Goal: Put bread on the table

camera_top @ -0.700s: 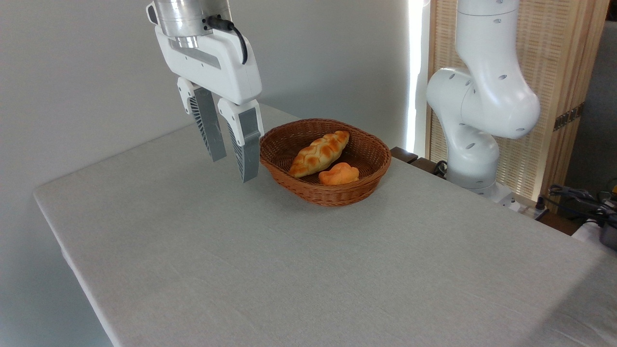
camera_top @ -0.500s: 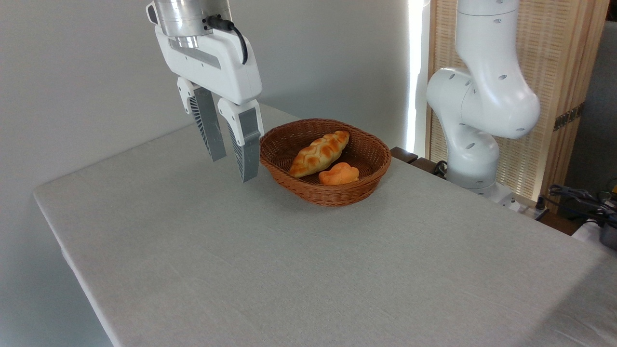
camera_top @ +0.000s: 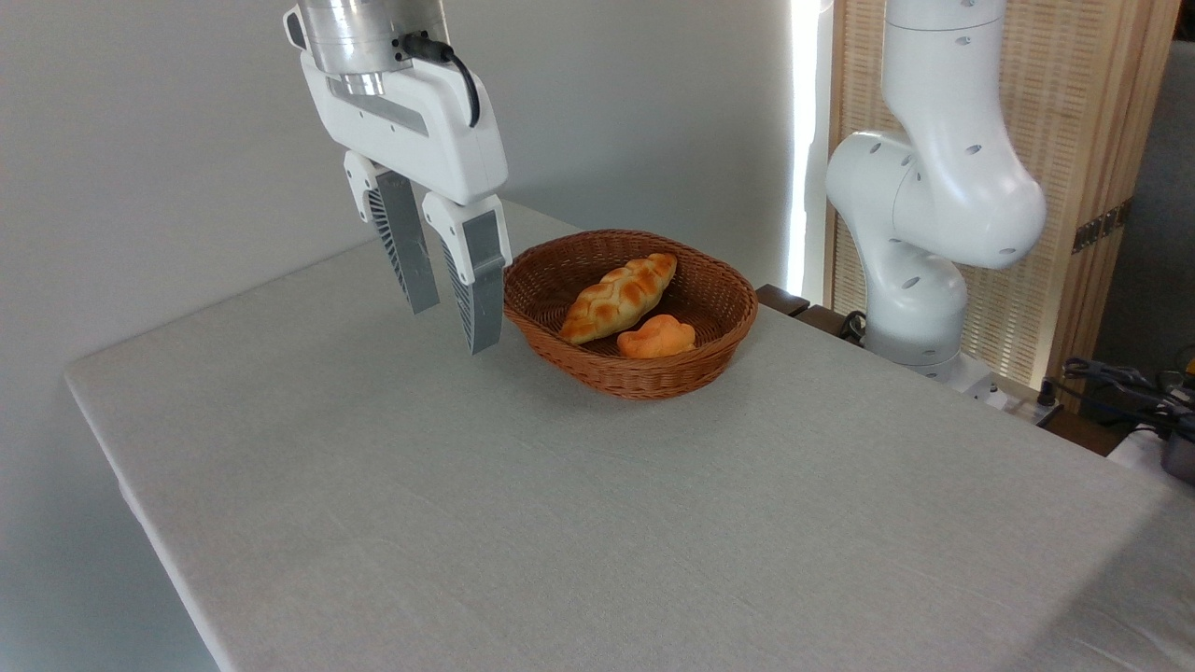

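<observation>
change: none, I've stayed still beside the basket | gripper [camera_top: 454, 327]: jaws parted, holding nothing, left of basket [camera_top: 719, 280] | bread [camera_top: 618, 297]: in basket beside orange bun [camera_top: 656, 338] | step: clear the rim, straddle the loaf's middle | table [camera_top: 560, 523]: bare grey cloth; screen [camera_top: 1083, 140] far right

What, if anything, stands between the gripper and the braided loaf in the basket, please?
Only the wicker basket's near-left rim lies between the open gripper and the braided loaf. The gripper hangs left of the basket, and nothing covers the loaf from above. The orange bun sits on the loaf's right.
</observation>
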Action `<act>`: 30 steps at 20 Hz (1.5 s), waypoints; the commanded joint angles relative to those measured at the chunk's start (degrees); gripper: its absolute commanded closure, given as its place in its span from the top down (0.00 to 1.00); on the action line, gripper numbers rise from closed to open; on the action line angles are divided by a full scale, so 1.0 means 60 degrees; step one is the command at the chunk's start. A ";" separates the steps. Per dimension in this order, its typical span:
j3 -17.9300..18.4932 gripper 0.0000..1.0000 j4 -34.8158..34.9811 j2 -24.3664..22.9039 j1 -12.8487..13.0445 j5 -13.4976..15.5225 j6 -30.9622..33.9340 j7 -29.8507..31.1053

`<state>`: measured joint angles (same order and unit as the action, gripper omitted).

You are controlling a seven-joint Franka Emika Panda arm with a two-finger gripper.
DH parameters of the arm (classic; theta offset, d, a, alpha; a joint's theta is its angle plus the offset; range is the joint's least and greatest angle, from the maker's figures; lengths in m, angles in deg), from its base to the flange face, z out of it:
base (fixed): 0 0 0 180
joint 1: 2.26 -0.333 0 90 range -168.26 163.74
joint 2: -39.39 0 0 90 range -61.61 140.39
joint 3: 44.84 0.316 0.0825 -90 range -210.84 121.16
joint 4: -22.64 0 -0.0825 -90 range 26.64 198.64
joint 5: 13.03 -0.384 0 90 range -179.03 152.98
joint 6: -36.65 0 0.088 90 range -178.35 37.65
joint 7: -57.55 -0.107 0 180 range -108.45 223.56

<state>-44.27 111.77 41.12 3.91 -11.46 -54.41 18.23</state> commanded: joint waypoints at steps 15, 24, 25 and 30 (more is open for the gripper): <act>-0.0621 1.00 0.6880 -0.5678 0.1520 0.2186 -0.0408 0.0270; -0.2437 1.00 0.8770 -0.5547 0.1843 0.3080 -0.2120 0.1676; -0.2526 1.00 0.8990 -0.5547 0.1843 0.3080 -0.2383 0.1676; -0.2701 1.00 0.9577 -0.5460 0.1930 0.3080 -0.3029 0.1662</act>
<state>-59.98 167.31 8.49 14.67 6.00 -70.31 27.69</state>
